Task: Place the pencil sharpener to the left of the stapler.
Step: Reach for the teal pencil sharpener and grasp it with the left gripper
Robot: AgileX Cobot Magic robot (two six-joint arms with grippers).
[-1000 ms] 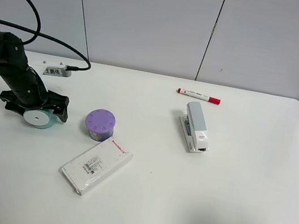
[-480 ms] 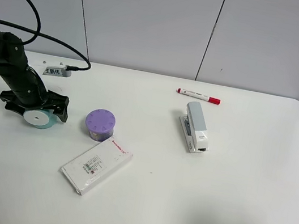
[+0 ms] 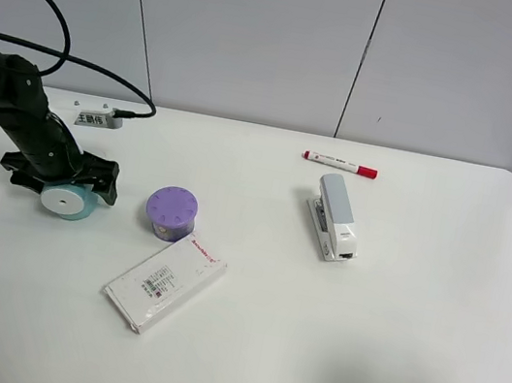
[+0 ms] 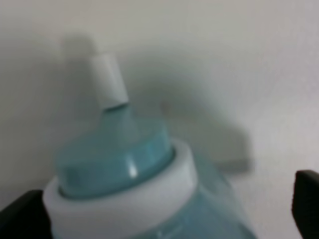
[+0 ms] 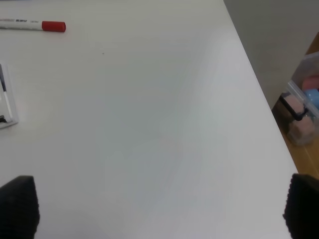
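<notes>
- The left gripper [image 3: 61, 183] is reaching down at the far left of the table [image 3: 387, 351], its black jaws standing wide on either side of the pencil sharpener [image 3: 64, 202].
- In the left wrist view, one jaw tip is sitting close against the sharpener's white ring while the other is showing a clear gap of table beside the teal body. The view is too blurred to tell whether either tip is touching.
- The pencil sharpener is resting on the table with its white round face turned up toward the high camera.
- The stapler [image 3: 336, 217] is lying well apart from it, right of the table's middle, with the red-capped marker [image 3: 339, 163] just behind it.
- A purple-topped cylinder [image 3: 172, 213] is standing between the sharpener and the stapler, and a flat white box [image 3: 164, 280] is lying just in front of that cylinder.
- The right gripper [image 5: 159, 209] is hanging over bare table near the right edge, jaws spread wide and holding nothing.
</notes>
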